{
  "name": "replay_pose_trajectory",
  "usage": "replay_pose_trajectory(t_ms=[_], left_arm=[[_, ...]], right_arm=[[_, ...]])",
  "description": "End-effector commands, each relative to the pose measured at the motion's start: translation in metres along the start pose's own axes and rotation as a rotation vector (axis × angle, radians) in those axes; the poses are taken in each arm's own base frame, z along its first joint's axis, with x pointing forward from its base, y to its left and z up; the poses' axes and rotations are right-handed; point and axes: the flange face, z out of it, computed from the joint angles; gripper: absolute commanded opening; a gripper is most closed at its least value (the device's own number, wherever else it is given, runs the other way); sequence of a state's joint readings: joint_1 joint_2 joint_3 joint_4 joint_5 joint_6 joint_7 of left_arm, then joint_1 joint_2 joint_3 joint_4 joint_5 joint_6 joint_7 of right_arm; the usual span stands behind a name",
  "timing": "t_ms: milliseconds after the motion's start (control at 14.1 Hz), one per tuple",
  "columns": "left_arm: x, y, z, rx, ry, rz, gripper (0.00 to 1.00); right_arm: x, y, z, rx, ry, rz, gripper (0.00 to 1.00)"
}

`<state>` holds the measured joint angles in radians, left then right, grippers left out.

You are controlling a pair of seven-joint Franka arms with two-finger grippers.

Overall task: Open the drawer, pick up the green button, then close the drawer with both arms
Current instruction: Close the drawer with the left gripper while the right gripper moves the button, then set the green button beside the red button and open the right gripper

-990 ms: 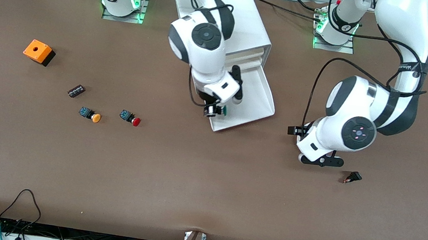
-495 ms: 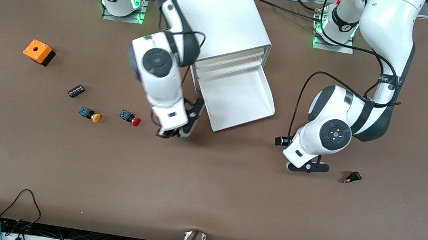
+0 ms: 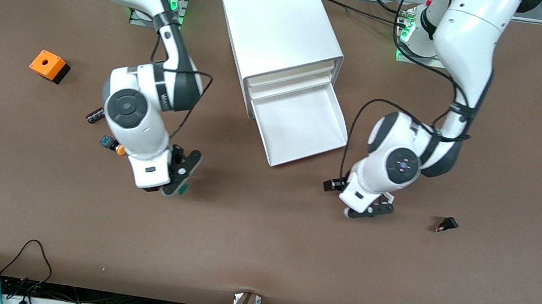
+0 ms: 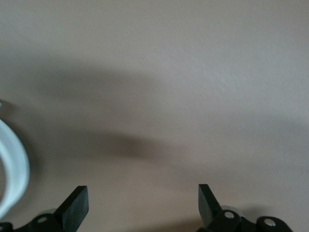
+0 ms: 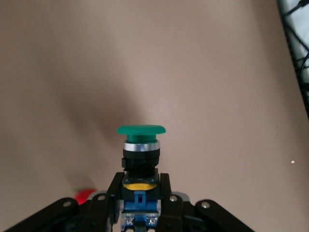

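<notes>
The green-capped button point(image 5: 141, 129), with its yellow ring and blue body, sits upright between the fingers of my right gripper point(image 5: 140, 193), which is shut on it. In the front view that right gripper point(image 3: 179, 188) hangs over bare table, off the drawer toward the right arm's end, with the green cap point(image 3: 183, 191) peeking out. The lowest drawer point(image 3: 326, 140) of the white cabinet point(image 3: 285, 26) stands pulled out, its tray bare. My left gripper point(image 3: 370, 212) is open and low over the table beside the drawer's front corner; its fingers point(image 4: 75, 205) hold nothing.
An orange box point(image 3: 47, 65) sits toward the right arm's end. A small dark part point(image 3: 95, 115) and an orange-capped button point(image 3: 113, 146) lie beside the right arm's wrist. A red cap point(image 5: 84, 195) shows under the right gripper. A black switch point(image 3: 446, 224) lies near the left gripper.
The right arm has carried the button out of the drawer, toward the right arm's end of the table. The left arm has shifted toward the drawer's front, gripper still open.
</notes>
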<state>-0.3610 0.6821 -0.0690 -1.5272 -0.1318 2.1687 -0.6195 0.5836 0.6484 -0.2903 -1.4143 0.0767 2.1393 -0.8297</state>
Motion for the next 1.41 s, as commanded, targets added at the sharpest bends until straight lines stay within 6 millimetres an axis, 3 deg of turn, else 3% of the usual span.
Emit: replay_pose_trajectory(t_ms=[0,283,849,1203,1344], left_arm=[[-0.018,0.015,-0.001,-0.007,-0.002,-0.001,1.0],[-0.053,0.028,0.026,0.038,-0.083,0.003,1.0],[-0.086,0.046,0.035,0.019,-0.222,-0.02,1.0],[-0.108,0.05,0.042,0.054,-0.334,-0.01,1.0],[-0.118,0.053,0.045,0.04,-0.4,-0.032,1.0]], right_arm=[[-0.014,0.006,0.015,0.028,-0.008,-0.036,0.26],[-0.047,0.019,0.044,0.074,-0.034,-0.021,0.26],[-0.104,0.055,0.087,0.153,-0.02,-0.023,0.26],[-0.105,0.053,0.121,0.157,-0.006,-0.05,0.27],[-0.099,0.045,0.126,0.18,-0.004,-0.083,0.27]])
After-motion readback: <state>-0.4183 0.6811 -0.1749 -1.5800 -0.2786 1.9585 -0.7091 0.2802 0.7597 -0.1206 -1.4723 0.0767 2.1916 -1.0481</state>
